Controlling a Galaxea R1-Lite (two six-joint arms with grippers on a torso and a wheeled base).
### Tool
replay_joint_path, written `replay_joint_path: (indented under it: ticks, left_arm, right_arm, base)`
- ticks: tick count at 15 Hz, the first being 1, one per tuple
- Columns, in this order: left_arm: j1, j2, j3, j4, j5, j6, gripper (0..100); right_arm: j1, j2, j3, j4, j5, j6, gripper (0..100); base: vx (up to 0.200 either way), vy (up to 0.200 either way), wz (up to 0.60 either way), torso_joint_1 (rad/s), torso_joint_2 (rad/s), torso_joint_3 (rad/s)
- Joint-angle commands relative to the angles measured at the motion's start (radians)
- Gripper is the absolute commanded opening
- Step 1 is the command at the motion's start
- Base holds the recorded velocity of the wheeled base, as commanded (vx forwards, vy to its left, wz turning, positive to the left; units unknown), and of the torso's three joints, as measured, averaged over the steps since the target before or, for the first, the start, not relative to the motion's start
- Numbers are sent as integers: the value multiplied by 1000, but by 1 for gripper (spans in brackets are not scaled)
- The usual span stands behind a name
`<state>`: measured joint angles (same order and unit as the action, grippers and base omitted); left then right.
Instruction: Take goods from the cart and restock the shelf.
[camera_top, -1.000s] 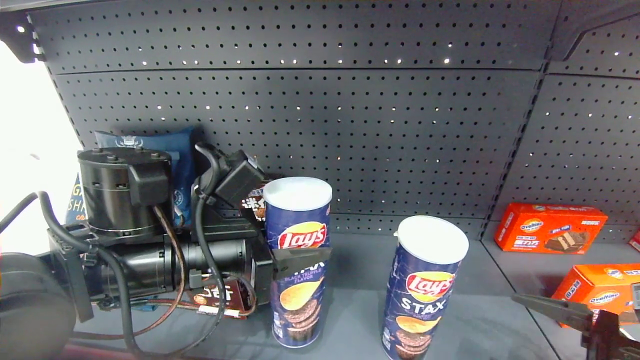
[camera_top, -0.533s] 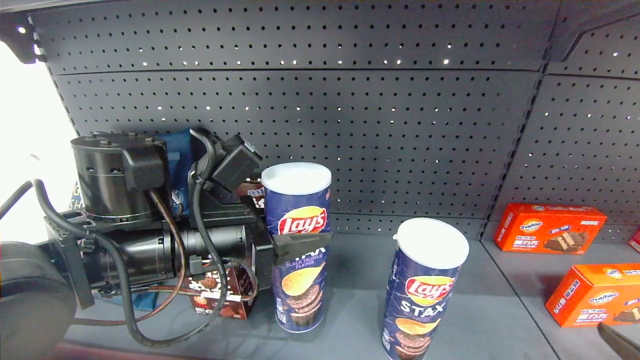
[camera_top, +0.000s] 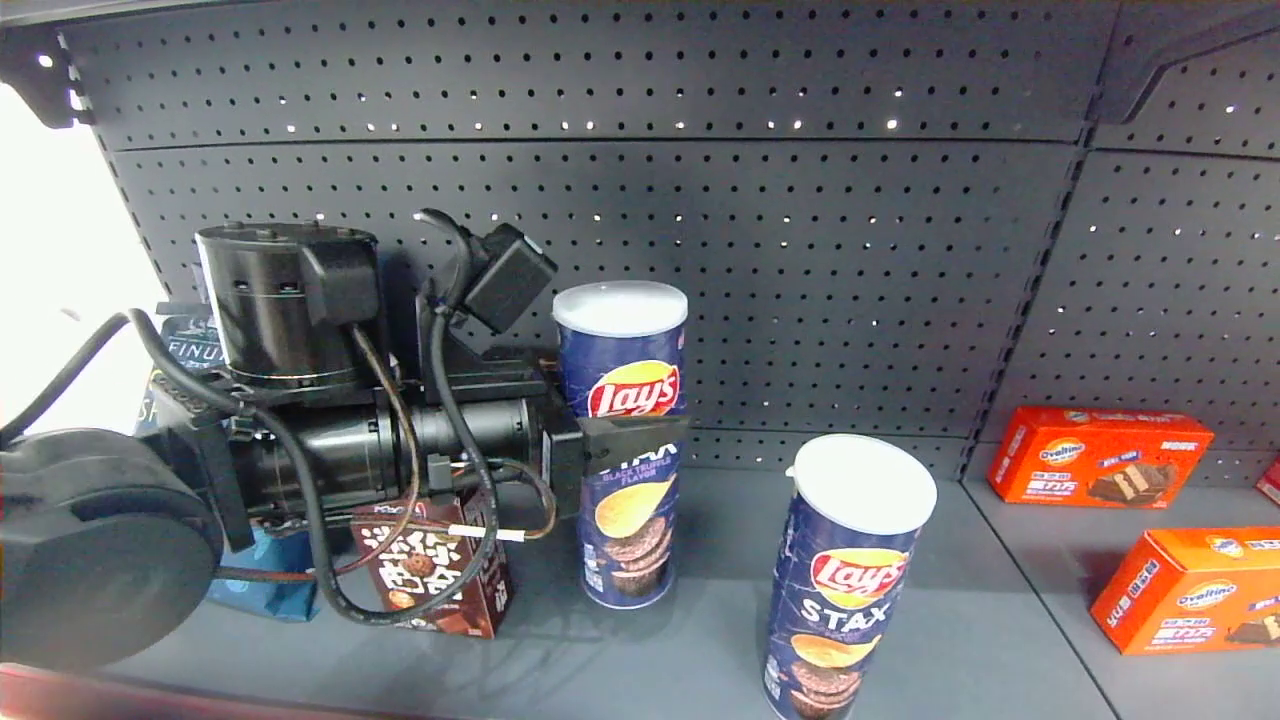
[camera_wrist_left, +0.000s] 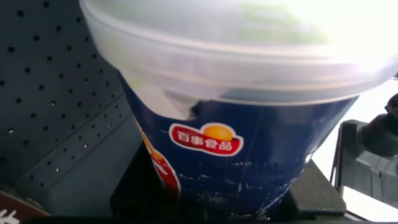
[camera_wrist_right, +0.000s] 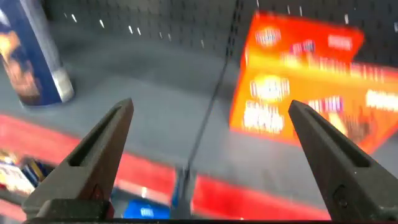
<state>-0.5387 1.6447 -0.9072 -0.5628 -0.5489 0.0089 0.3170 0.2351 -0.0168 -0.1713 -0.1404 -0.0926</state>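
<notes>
Chips can (camera_top: 620, 350) hangs upright, pinched across its middle by my left gripper (camera_top: 632, 440), one dark finger (camera_top: 640, 438) lying over the label just under the logo. It is over the left half of the shelf (camera_top: 700, 650), close to the perforated back panel (camera_top: 800, 250). Its base hangs just above the shelf deck. From the left wrist camera I see its clear lid (camera_wrist_left: 236, 50) and blue wall from close up. A brown box (camera_top: 435, 570) stands just beside the can on its left, under my arm, and a blue bag (camera_top: 255, 590) lies farther left. A second can (camera_top: 850, 580) of the same kind stands upright to the right and nearer the front edge, apart from the held one. Past a seam in the shelf, on the right section, one orange box (camera_top: 1100, 455) lies at the back and another orange box (camera_top: 1190, 590) lies nearer the front. My right gripper (camera_wrist_right: 211, 162) has its fingers spread wide with nothing between them, low by the front edge of the shelf, facing an orange carton.
</notes>
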Motion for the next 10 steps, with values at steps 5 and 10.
replay_joint_path:
  ticks: [5, 10]
  left_arm:
    - [-9, 61, -38, -5, 1, 0, 0]
    - [-1, 58, -33, -6, -3, 2, 0]
  right_arm:
    - [-7, -235, -6, 165, -70, 34, 100]
    - [-7, -235, -6, 164, -65, 33, 100]
  base:
    - [0, 0, 0, 0, 0, 0]
    - [0, 0, 0, 0, 0, 0]
